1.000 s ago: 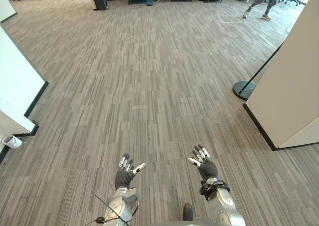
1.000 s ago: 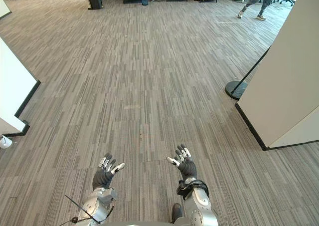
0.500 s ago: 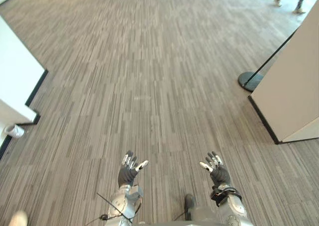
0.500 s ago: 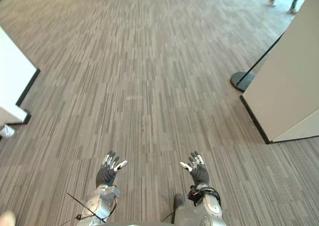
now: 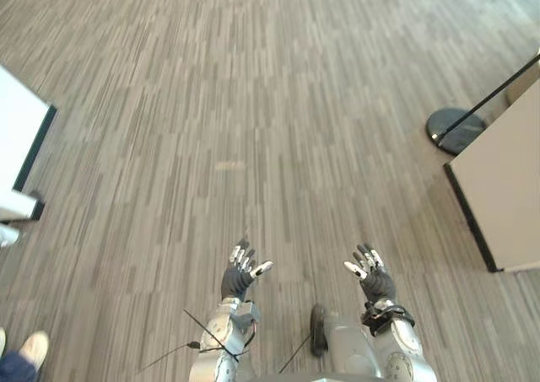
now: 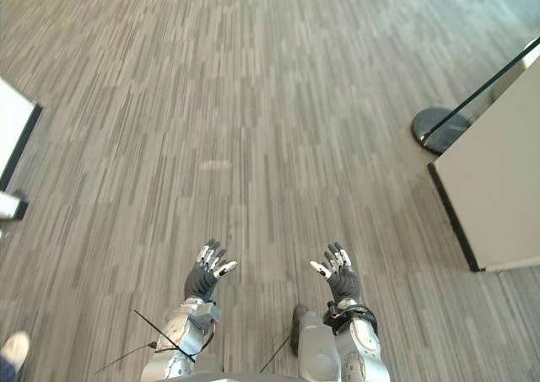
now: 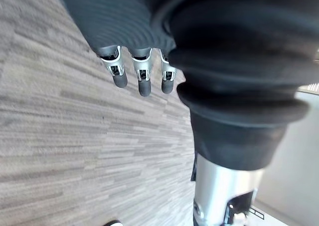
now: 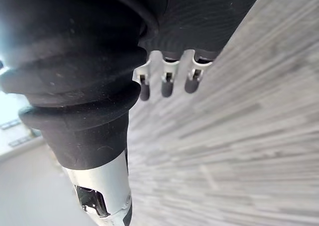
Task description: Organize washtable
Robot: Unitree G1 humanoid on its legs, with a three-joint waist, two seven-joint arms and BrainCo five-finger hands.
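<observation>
My left hand (image 5: 237,279) is held out low over the grey striped carpet, fingers straight and spread, holding nothing. My right hand (image 5: 373,278) hangs level with it on the other side, also open and empty. In the left wrist view the left hand's fingers (image 7: 143,75) point out over bare carpet. In the right wrist view the right hand's fingers (image 8: 167,82) do the same. No washtable or washing items are in sight.
A white partition panel (image 5: 504,188) with a dark base stands at the right, with a round black stand base (image 5: 456,129) and a slanted pole beside it. Another white panel (image 5: 18,150) stands at the left edge. A person's shoe (image 5: 35,348) shows at the lower left.
The camera has tilted down and swung, so the far room and the walking person have left the view. Both hands stay open and raised. A person's shoe now shows further in at the lower left.
</observation>
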